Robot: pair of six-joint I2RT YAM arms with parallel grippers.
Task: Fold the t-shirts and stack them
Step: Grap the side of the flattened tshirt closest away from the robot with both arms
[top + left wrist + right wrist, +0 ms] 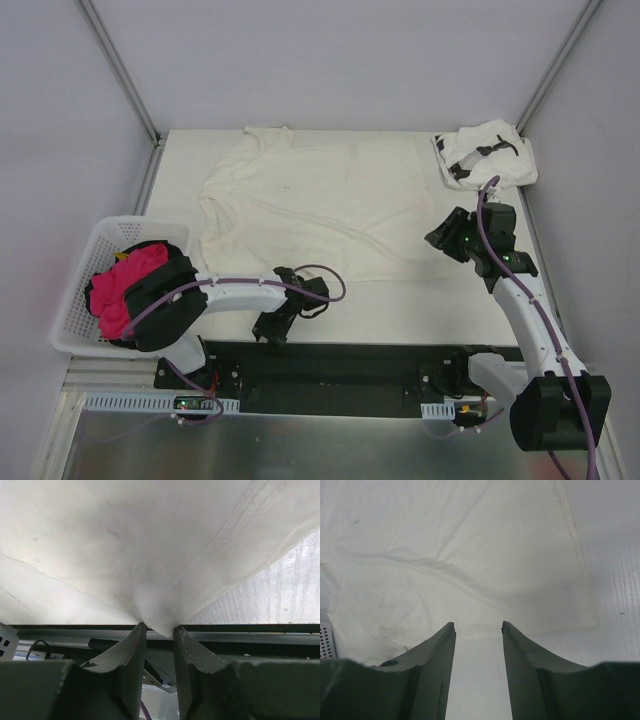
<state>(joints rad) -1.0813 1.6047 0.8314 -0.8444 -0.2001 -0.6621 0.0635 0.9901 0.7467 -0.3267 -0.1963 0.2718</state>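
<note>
My left jaws closing on a point of the cream shirt (150,555), shirt spread out on the table (400,310), my right jaws apart and empty, its hem just past their tips at 12 o'clock, printed shirt (485,152) crumpled at 1 o'clock.

Cream t-shirt (320,205), black-marked white t-shirt (487,152)

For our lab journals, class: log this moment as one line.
left claw: closing on edge of large cream-white cloth t-shirt | right claw: open, by its hem
</note>
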